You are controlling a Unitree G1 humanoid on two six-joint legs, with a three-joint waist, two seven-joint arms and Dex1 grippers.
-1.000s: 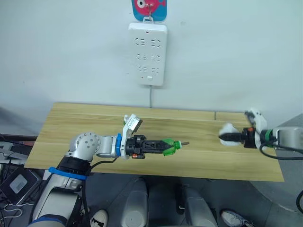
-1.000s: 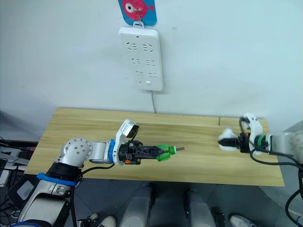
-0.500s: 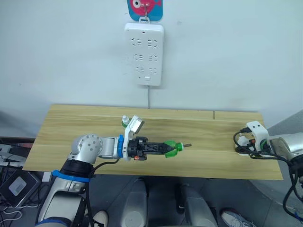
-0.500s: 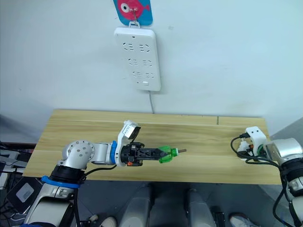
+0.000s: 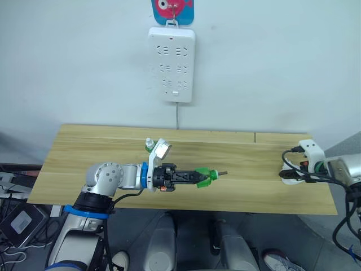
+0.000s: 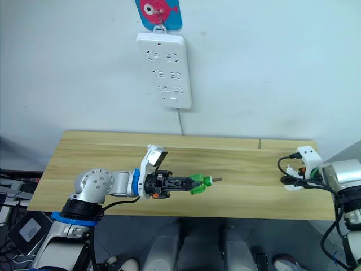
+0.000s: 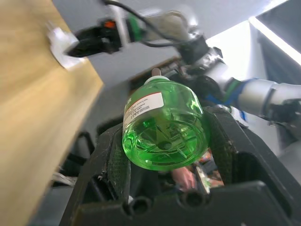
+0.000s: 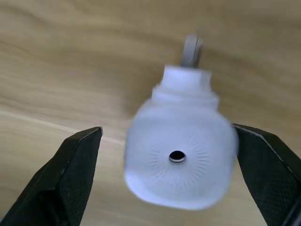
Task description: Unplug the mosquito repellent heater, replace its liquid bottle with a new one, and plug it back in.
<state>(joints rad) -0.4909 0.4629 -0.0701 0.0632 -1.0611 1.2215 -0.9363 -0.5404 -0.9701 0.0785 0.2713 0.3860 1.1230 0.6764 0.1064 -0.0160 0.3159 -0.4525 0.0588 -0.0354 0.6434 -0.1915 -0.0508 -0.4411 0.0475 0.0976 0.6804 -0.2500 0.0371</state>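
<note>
My left gripper (image 5: 197, 176) is shut on a green liquid bottle (image 5: 206, 175), held level above the front middle of the wooden table (image 5: 96, 144) with its wick pointing right. In the left wrist view the bottle (image 7: 164, 125) sits base-on between the two black fingers (image 7: 115, 162). The white mosquito repellent heater (image 8: 181, 165) lies on the table at its right end, vent hole facing the right wrist camera. My right gripper (image 5: 286, 175) is open, one finger (image 8: 77, 179) on each side of the heater.
A long white power strip (image 5: 172, 65) hangs on the wall above the table's back edge, under a fish-shaped hook (image 5: 172, 8), with its cord running down behind the table. A small bottle (image 5: 149, 143) stands behind my left wrist.
The right gripper carried the heater from above the table out to the right end and down onto the wood, then opened. The left arm kept still. The camera shifted slightly.
</note>
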